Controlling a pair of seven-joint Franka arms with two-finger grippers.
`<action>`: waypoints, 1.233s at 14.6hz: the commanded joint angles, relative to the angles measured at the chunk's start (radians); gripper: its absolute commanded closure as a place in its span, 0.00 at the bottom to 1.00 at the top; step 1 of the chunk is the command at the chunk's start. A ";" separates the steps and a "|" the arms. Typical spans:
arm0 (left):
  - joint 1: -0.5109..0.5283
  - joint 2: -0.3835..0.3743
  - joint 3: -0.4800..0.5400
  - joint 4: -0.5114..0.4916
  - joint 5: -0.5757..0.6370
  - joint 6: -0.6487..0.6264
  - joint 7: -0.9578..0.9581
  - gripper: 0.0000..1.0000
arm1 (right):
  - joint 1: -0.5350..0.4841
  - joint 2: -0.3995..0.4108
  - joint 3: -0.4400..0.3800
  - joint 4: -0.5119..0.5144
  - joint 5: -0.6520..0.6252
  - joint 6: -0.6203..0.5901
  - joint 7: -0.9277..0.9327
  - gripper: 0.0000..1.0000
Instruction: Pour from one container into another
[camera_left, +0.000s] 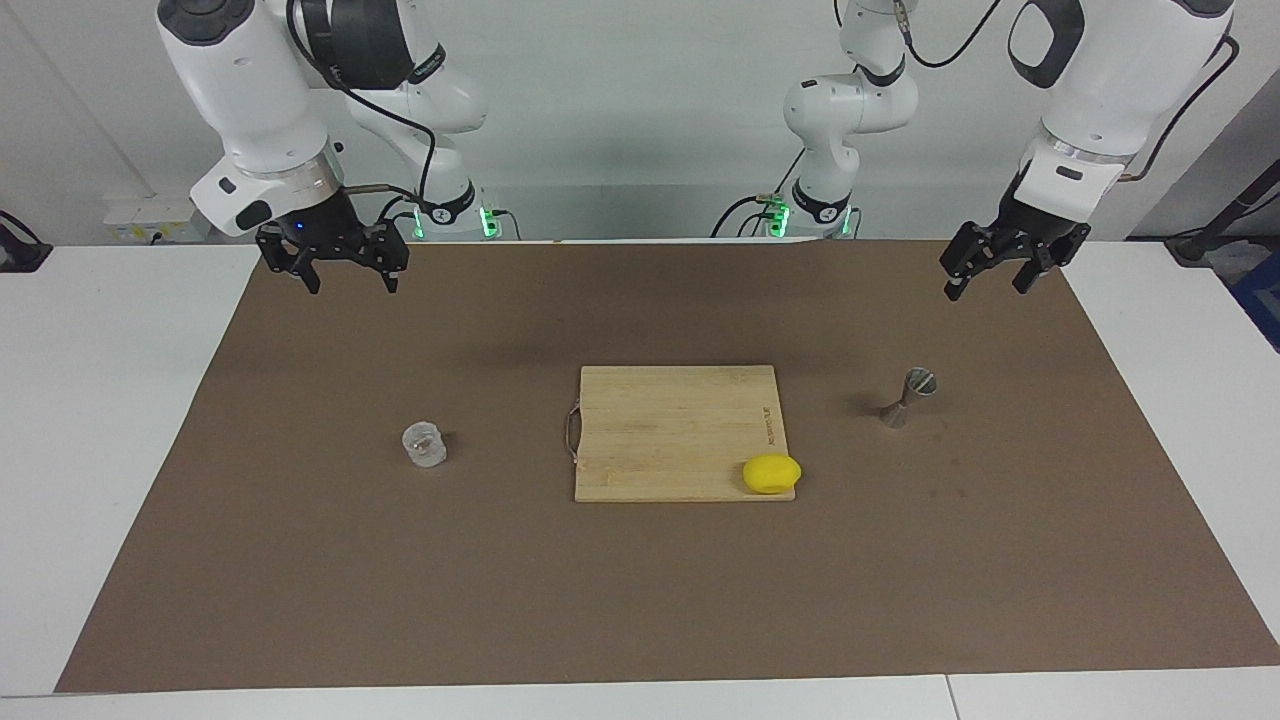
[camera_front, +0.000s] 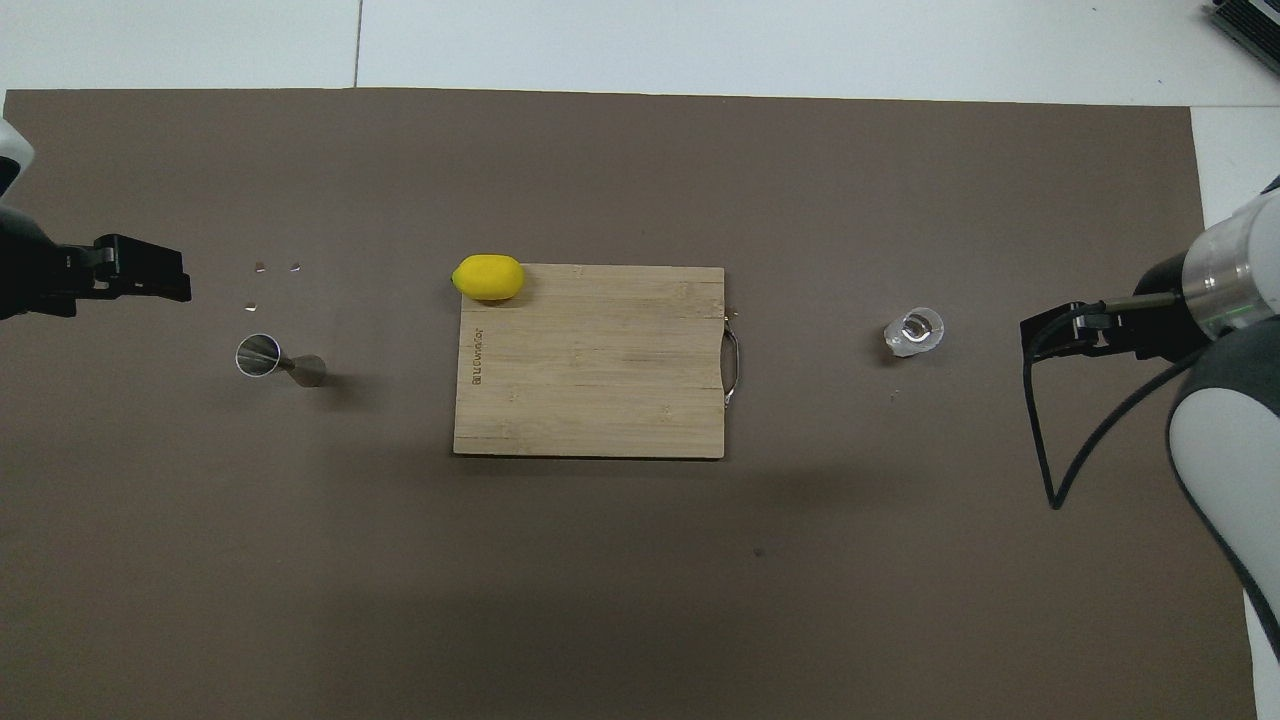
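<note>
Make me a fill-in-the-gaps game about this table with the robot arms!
1. The yellow lemon sits on a corner of the wooden ____.
2. The clear glass stands on the brown mat toward the ____ arm's end of the table.
3. The metal jigger stands toward the ____ arm's end.
4. The left gripper and right gripper both hang in the air with their fingers ____.

Missing words: cutting board; right; left; open
</note>
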 joint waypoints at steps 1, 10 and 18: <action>-0.007 0.007 0.007 0.017 -0.007 -0.008 -0.012 0.00 | -0.007 -0.026 0.003 -0.031 -0.002 0.018 -0.008 0.00; 0.006 0.007 0.007 0.014 -0.007 0.001 -0.010 0.00 | -0.018 -0.023 0.003 -0.025 0.000 0.015 -0.016 0.00; 0.040 -0.010 0.009 -0.045 -0.007 0.088 -0.009 0.00 | -0.010 -0.020 0.003 -0.022 -0.005 0.017 0.022 0.02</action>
